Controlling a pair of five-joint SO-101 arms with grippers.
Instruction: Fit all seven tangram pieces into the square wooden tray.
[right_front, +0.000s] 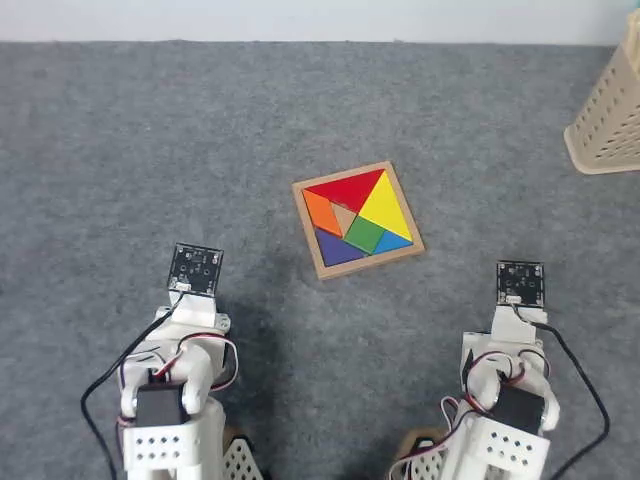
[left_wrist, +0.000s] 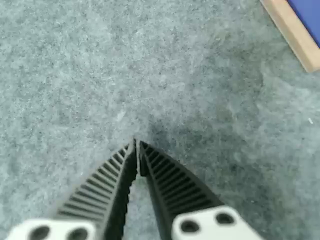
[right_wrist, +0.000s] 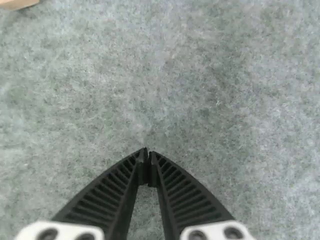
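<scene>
Grey felt worktop (right_front: 200, 130) holds the square wooden tray (right_front: 309, 235), apparently full; near it, left end effector (left_wrist: 136, 145) and right end effector (right_wrist: 148, 150) sit closed, empty; only checking remains.

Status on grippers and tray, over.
Left gripper shut, empty. Right gripper shut, empty. Tray holds coloured pieces, apart from both arms. Nothing in the way.

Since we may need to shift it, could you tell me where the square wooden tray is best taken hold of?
Probably take the wooden tray by its near rim, coming low from the arms' side. It lies flat on the carpet, and the tangram pieces fill it to the frame, leaving only that outer edge free.
</scene>
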